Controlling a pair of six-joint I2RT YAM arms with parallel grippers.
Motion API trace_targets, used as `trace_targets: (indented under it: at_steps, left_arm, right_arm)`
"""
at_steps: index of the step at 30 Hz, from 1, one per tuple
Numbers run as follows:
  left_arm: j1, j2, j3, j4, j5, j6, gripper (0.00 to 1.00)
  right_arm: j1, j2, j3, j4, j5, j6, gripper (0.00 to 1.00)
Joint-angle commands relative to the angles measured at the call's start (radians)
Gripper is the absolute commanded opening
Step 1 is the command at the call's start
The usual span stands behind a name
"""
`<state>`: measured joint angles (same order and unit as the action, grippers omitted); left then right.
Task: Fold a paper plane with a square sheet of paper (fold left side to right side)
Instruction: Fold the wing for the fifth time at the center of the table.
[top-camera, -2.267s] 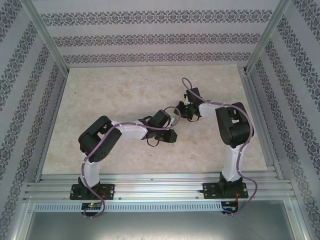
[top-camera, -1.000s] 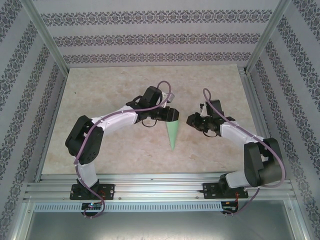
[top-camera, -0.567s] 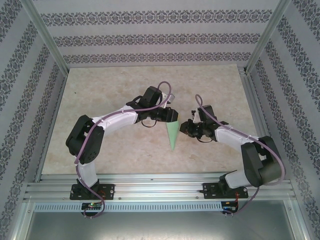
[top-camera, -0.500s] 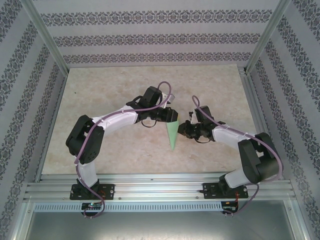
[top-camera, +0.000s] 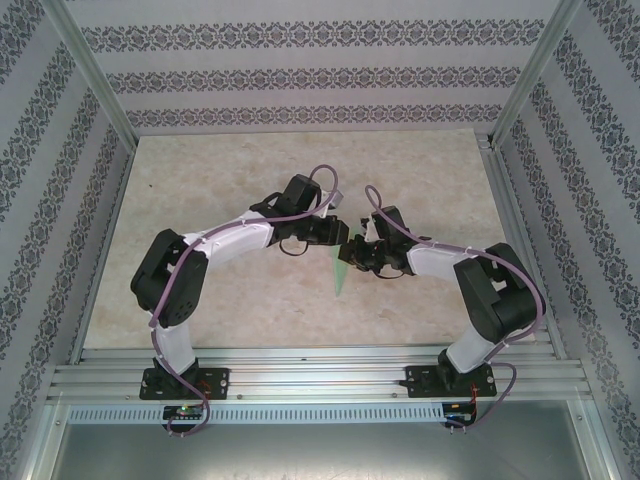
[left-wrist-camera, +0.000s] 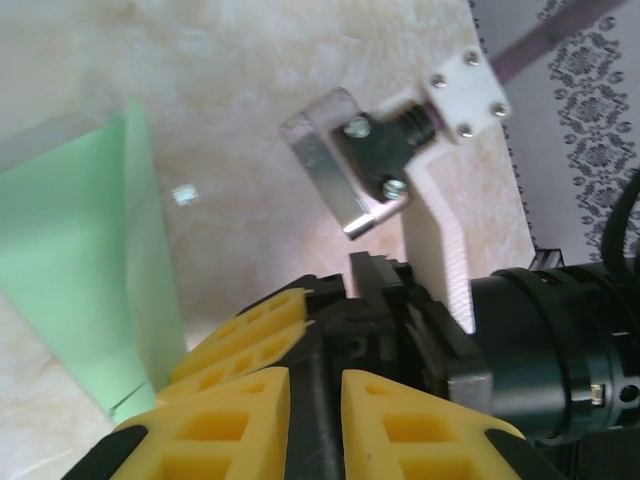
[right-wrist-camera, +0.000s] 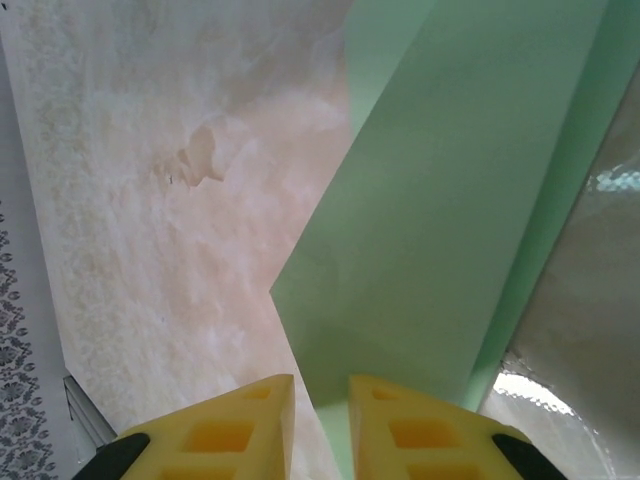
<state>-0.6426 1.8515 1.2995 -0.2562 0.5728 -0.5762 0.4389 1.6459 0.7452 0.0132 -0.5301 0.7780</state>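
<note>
Right wrist: right end effector (right-wrist-camera: 320, 388) slightly open at the pale green creased paper plane (right-wrist-camera: 440, 220); left end effector (left-wrist-camera: 315, 385) unclear.

light green paper plane (top-camera: 340, 272), a narrow folded dart; tip toward the near edge

My top camera hangs above and behind my two arm bases, looking down over the whole table (top-camera: 200, 180). Each wrist camera sits above the tabletop, looking out past its own yellow fingers (left-wrist-camera: 240, 340). All three views share the green paper plane (right-wrist-camera: 440, 220) at mid-table.
</note>
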Motion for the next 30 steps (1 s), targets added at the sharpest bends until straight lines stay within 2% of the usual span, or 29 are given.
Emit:
trace_targets:
  at_steps: [1, 12, 22, 30]
  left_arm:
    - [0.042, 0.014, -0.038, 0.013, -0.013, -0.047, 0.22]
    - [0.049, 0.094, -0.007, 0.001, 0.075, -0.033, 0.2]
    - [0.049, 0.208, 0.069, 0.003, 0.113, -0.053, 0.3]
    - [0.048, 0.253, 0.074, 0.011, 0.126, -0.058, 0.29]
  right_arm:
    - [0.009, 0.016, 0.003, 0.054, -0.011, 0.021, 0.24]
    - [0.008, 0.032, -0.015, 0.075, -0.008, 0.029, 0.29]
    - [0.007, 0.032, -0.026, 0.071, -0.004, 0.025, 0.28]
    - [0.004, 0.029, -0.029, 0.068, -0.006, 0.023, 0.28]
